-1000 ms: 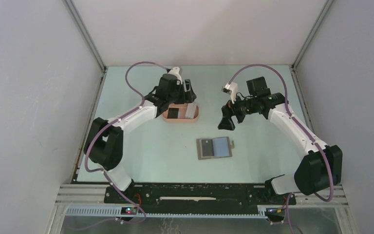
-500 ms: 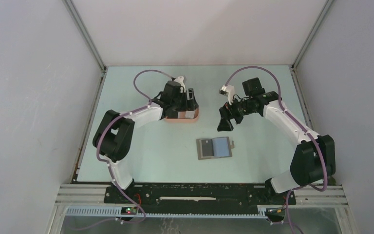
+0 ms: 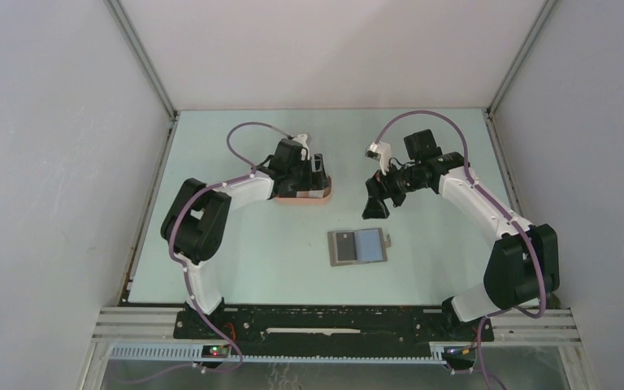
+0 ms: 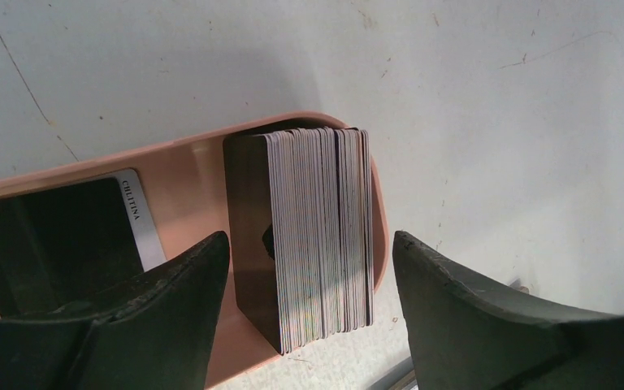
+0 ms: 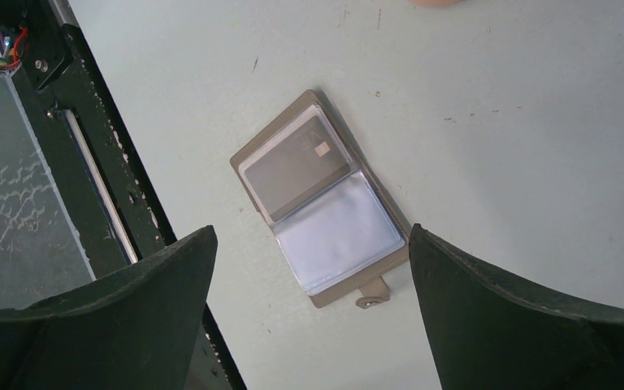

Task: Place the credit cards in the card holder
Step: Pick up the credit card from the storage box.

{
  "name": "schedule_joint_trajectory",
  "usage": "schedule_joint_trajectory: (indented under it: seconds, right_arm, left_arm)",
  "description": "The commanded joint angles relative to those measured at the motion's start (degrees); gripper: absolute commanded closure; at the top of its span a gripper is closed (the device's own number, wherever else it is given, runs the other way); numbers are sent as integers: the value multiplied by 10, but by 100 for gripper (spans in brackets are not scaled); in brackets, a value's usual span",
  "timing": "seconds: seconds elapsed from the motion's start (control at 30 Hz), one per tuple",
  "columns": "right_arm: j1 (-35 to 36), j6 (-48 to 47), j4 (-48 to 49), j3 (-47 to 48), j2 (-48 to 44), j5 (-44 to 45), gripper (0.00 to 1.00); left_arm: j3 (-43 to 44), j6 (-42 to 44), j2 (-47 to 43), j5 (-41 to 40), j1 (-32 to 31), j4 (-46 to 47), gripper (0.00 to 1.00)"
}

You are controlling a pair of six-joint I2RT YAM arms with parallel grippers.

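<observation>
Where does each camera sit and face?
Top: above, behind the bases, facing down on the table; both arms show.
Left wrist: on that arm, faces down on cards in the tray; open left claw shows.
Right wrist: on that arm, faces down on the wallet; open right claw shows.
Shared: top and right wrist see the wallet.

Salmon tray — smooth matt plastic; table [image 4: 496,122] — scuffed, matt.

The tray was salmon-pink. The credit cards [image 4: 325,244] stacked in it showed whitish edges streaked with dark lines and a glossy black face. A flat black card [image 4: 57,227] beside them bore a silver strip. The folding wallet [image 5: 372,291] was grey-tan, with a dark grey card [image 5: 296,166] and a pale blue sleeve [image 5: 337,236]. The bench [image 3: 252,252] was pale mint.
</observation>
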Motion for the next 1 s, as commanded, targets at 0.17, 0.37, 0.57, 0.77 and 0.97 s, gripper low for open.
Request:
schedule_joint_trajectory:
  seconds: [0.17,0.37,0.57,0.77,0.97]
  right_arm:
    - [-1,-7,-7,17,1,-4,3]
    - [-2,-8,-8,18,1,-5,4]
    - [-4,-7,-8,18,0,-6,4]
    - [-5,-7,-9,18,0,-6,4]
    - [-6,-7,-10,18,0,-7,4]
  left_arm:
    - [28,-2,-4,45,5,9,22]
    - [20,-3,-9,63,5,35,25]
    - [3,-9,-20,72,11,56,29]
    - [-5,-13,-24,81,15,68,33]
    - [-13,-18,-29,82,19,77,40]
